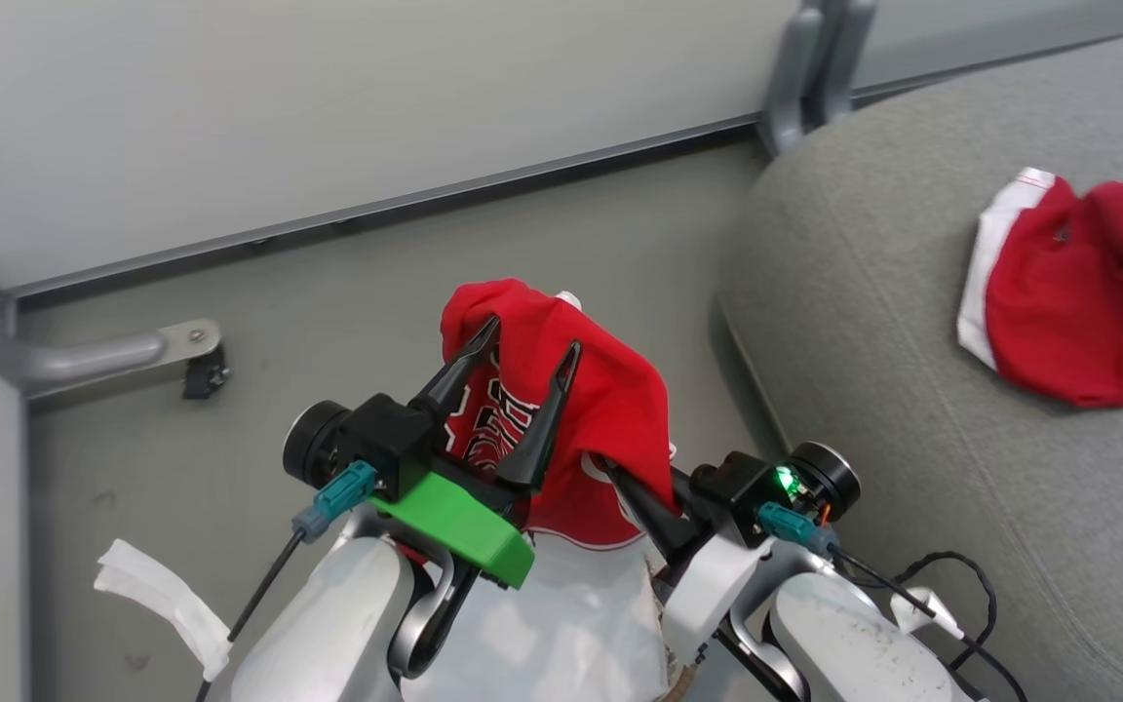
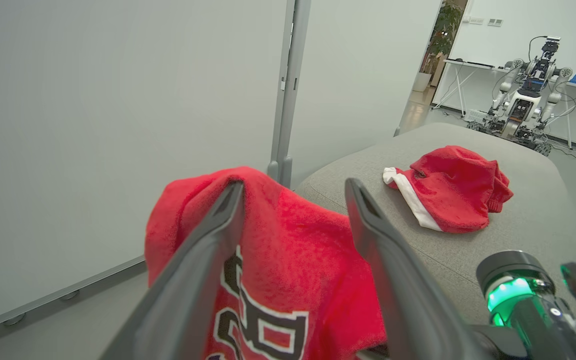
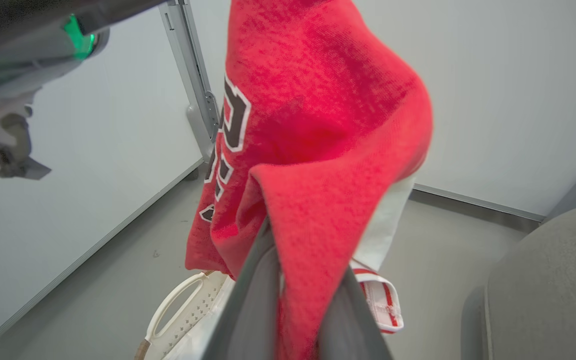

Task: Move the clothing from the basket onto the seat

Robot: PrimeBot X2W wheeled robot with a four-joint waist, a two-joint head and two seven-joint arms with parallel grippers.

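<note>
- The seat takes up the head view's 3 o'clock side, and 1 red garment already lies on it.
- The basket sits at 6 o'clock below the lifted jersey.
- The jersey hangs limp, so we judge it soft, light and floppy. A bunched fold looks like the best place to grip it.
- Our right gripper pinches such a fold.
- Our left gripper stands wide and empty, over the jersey's 9 o'clock side.
</note>
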